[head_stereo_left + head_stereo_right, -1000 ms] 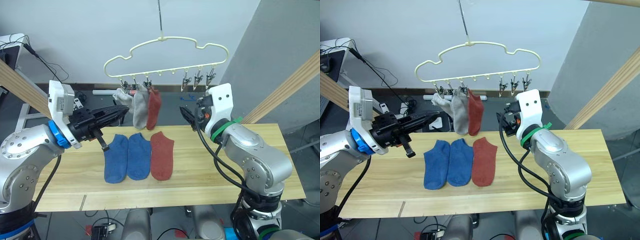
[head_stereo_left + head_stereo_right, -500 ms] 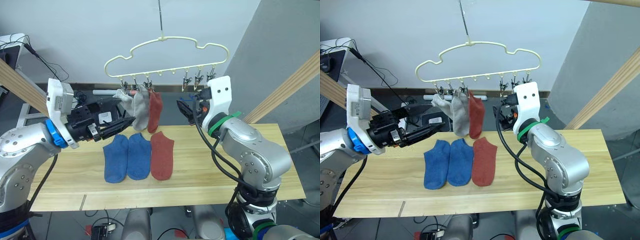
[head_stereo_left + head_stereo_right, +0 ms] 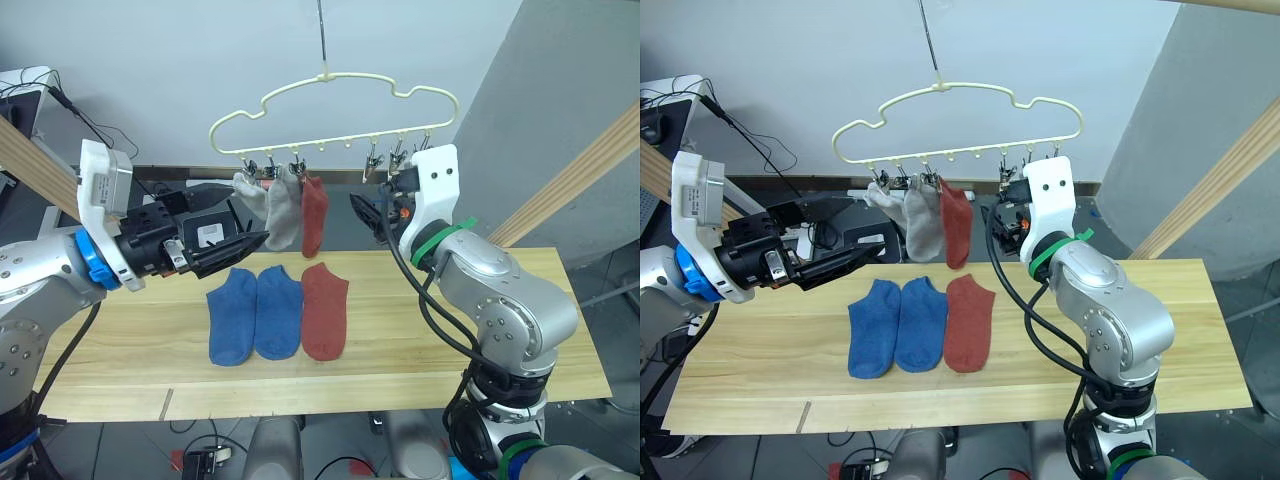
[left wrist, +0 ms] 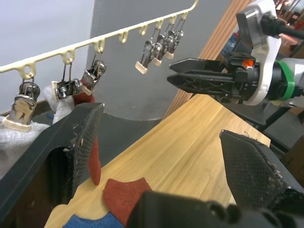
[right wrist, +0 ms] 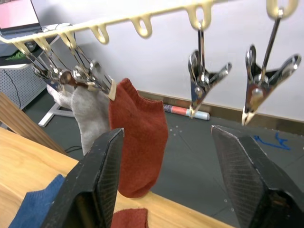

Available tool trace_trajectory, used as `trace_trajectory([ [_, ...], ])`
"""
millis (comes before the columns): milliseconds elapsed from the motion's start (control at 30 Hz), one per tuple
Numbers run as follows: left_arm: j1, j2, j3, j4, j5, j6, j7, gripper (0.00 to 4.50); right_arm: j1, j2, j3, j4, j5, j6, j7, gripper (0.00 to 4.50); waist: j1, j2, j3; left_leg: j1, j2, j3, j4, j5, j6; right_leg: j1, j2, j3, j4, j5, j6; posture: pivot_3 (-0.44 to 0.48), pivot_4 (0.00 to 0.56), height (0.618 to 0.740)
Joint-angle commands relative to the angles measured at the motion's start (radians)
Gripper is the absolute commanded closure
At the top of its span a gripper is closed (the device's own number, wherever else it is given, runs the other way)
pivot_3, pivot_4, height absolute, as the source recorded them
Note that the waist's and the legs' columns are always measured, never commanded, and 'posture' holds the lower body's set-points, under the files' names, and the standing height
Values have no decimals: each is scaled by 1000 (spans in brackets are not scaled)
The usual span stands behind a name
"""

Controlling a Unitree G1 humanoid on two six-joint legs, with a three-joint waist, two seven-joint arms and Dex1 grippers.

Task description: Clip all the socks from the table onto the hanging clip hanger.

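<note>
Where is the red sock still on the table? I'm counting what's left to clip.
The red sock lies flat on the table, right of two blue socks, below the hanger.

The clip hanger (image 3: 330, 110) has its hook cut off at 12 o'clock. The leftmost grey sock (image 3: 247, 192) is partly hidden behind the other grey sock (image 3: 283, 210). The small clips look too tiny to tell apart.

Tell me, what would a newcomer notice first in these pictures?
Probably the yellow hanger above the table's far edge, with two grey socks and one red sock clipped at its left end. Below it, two blue socks and a red one lie side by side on the wood.
</note>
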Motion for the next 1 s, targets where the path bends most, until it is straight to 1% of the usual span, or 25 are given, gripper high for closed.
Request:
trace_trajectory([
  [33,-10,21,32,-38,-22,0,3,0,-29,9,1,-5,8,-18,-7,1457,0,0,0,0,0,0,0,0,0,0,0,0,0,0,0,-94,307,740],
  [367,5,27,32,-50,-7,-4,15,0,-78,-2,10,90,-16,-85,-23,1457,1,0,0,0,0,0,0,0,0,0,0,0,0,0,0,-75,300,740],
  [467,10,23,31,-63,-3,-7,32,0,-94,6,10,114,-12,-98,-24,1980,1,0,0,0,0,0,0,0,0,0,0,0,0,0,0,-65,296,740],
  [500,12,23,33,-65,-3,-7,34,0,-97,7,10,120,-11,-99,-25,2259,1,0,0,0,0,0,0,0,0,0,0,0,0,0,0,-63,295,740],
  [800,17,18,30,-86,-10,-7,64,0,-117,-14,14,161,-17,-123,-31,2259,3,0,0,0,-1,0,0,0,0,0,0,0,0,0,0,-54,291,740],
  [1000,15,22,31,-91,-22,-2,78,0,-89,-35,18,143,2,-70,-24,2259,4,0,0,0,-1,0,0,0,0,0,0,0,1,0,0,-54,291,740],
])
